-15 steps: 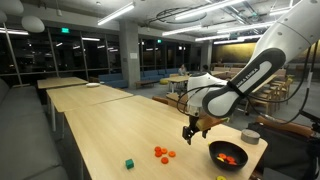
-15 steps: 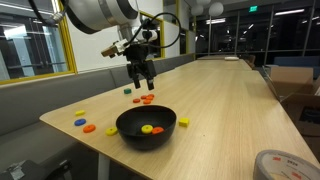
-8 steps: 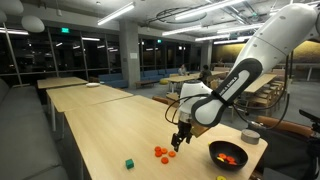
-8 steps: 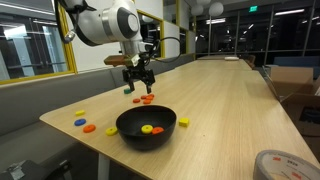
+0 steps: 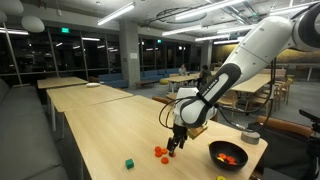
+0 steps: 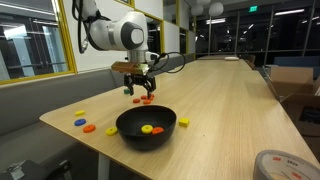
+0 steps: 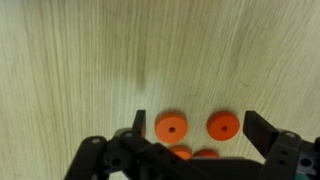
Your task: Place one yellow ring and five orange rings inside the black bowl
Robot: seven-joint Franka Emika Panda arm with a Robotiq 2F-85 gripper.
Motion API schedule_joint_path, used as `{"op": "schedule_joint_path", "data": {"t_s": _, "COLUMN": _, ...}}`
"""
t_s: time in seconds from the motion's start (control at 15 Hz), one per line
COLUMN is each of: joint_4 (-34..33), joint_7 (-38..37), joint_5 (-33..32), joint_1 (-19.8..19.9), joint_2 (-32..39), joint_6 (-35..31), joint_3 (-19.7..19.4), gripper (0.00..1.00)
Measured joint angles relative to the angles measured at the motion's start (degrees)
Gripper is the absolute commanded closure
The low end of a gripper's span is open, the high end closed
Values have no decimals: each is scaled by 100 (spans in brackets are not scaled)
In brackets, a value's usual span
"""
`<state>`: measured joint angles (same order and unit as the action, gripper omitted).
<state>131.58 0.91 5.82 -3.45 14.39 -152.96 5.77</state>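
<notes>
My gripper point(image 7: 200, 127) is open and empty, low over a cluster of orange rings point(image 7: 172, 128) on the wooden table. Two rings lie flat between the fingers; two more point(image 7: 205, 154) are partly hidden under the gripper body. The gripper point(image 5: 172, 145) and the cluster point(image 5: 160, 152) show in both exterior views, as do the gripper point(image 6: 138, 92) and rings point(image 6: 146, 99). The black bowl point(image 6: 146, 143) stands near the table's end with a yellow ring point(image 6: 147, 128) and orange pieces inside. It also shows in an exterior view point(image 5: 213, 150).
A small green cube point(image 5: 129, 162) lies near the cluster. A grey tape roll point(image 5: 250, 135) stands beyond the bowl. Loose yellow point(image 6: 80, 114), orange point(image 6: 89, 128) and yellow point(image 6: 184, 122) pieces lie around the bowl.
The gripper has moved away from the bowl's side and down over the orange ring cluster, staying open. The rings and bowl have not moved.
</notes>
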Motion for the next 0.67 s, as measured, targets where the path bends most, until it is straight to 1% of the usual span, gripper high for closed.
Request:
{"op": "schedule_joint_path", "data": {"t_s": 0.2, "joint_4": -207, "joint_7": -29, "joint_5": -154, "joint_1": -4, "joint_2": 194, "joint_6": 76, "joint_3": -89, "gripper": 0}}
{"op": "schedule_joint_path", "data": {"t_s": 0.53, "joint_4": -439, "joint_7": -316, "joint_5": -640, "joint_1": -64, "joint_2": 443, "joint_6": 98, "joint_3": -315, "gripper": 0}}
{"op": "schedule_joint_path", "data": {"t_s": 0.67, "joint_4": -519, "joint_7": -380, "joint_5": -692, "joint_1": -78, "joint_2": 541, "joint_6": 106, "joint_3": -336, "gripper": 0}}
